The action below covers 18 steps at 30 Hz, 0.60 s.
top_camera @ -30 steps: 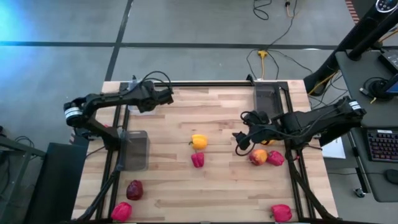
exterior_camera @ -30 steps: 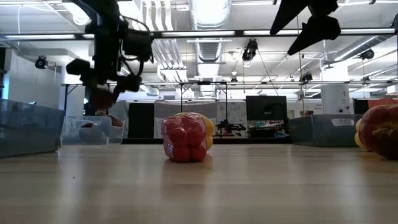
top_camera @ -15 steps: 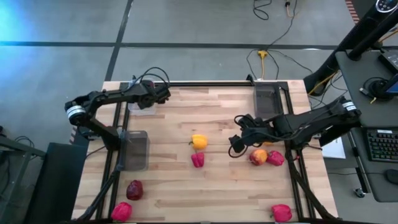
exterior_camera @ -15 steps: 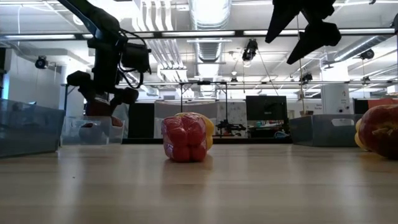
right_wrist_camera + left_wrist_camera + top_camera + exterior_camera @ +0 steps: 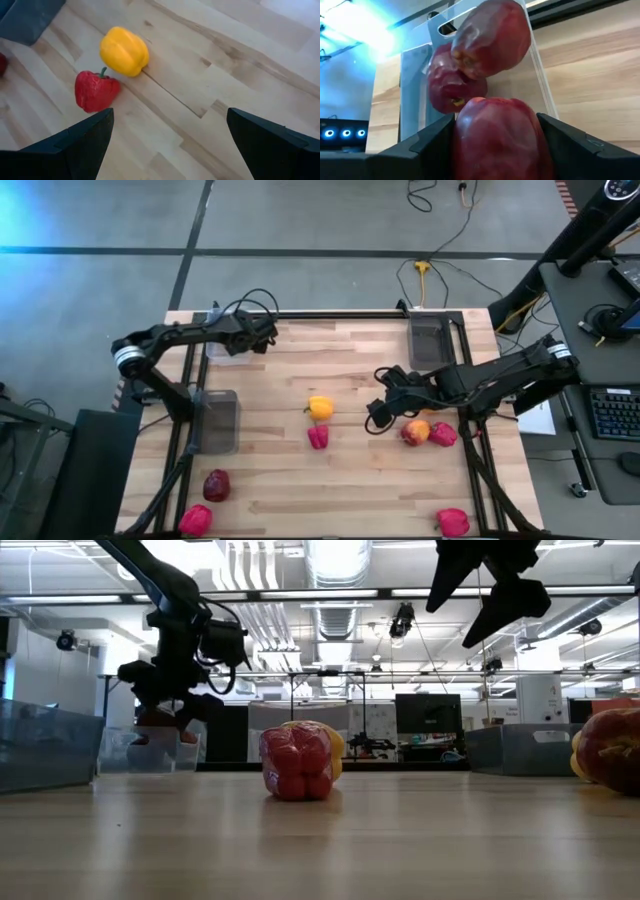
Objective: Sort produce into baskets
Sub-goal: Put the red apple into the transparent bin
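Left gripper [image 5: 262, 335] hangs over the far-left corner of the pale wooden plank table [image 5: 340, 490], its two dark fingers [image 5: 430, 145] pressed on either side of a dark maroon round toy fruit [image 5: 500, 137], which it holds directly above a small clear plastic bin [image 5: 222, 345]. Two more maroon fruits [image 5: 470, 60] already lie inside that bin (from the wrist camera they sit just past the held one). So the drop spot lies straight beneath the load, and I judge the release to be the step in hand.

Right gripper [image 5: 378, 412] hovers above the table's middle-right with its fingers spread wide and nothing between them. A yellow toy pepper [image 5: 124, 51] and a red toy pepper [image 5: 96, 90] lie touching each other on the wood toward the table's centre from that gripper, which is clearly the nearer arm to them. An orange-red fruit [image 5: 416, 432] and another red piece [image 5: 443, 434] rest close behind it, on its own side.

A second grey bin [image 5: 220, 422] stands at the left edge, a third [image 5: 432, 340] at the far right.
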Tool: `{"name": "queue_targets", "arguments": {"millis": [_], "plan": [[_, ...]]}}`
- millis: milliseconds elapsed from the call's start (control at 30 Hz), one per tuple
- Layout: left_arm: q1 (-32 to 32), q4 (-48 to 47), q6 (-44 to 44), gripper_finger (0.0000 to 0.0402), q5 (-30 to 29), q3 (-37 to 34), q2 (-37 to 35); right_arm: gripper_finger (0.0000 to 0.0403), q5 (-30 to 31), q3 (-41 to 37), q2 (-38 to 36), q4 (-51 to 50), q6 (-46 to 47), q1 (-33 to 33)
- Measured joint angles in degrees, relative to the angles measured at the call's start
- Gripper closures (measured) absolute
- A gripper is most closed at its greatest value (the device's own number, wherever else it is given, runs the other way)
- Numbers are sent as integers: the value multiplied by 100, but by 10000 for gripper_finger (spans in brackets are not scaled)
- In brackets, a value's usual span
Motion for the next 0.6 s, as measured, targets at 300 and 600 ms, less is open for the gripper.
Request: {"name": "queue_targets", "arguments": {"millis": [300, 600], "plan": [[-17, 227, 1105, 148, 306, 7, 180, 23, -107, 0, 35, 23, -34, 0], [41, 338, 1215, 110, 735, 183, 136, 23, -153, 0, 81, 119, -124, 0]]}}
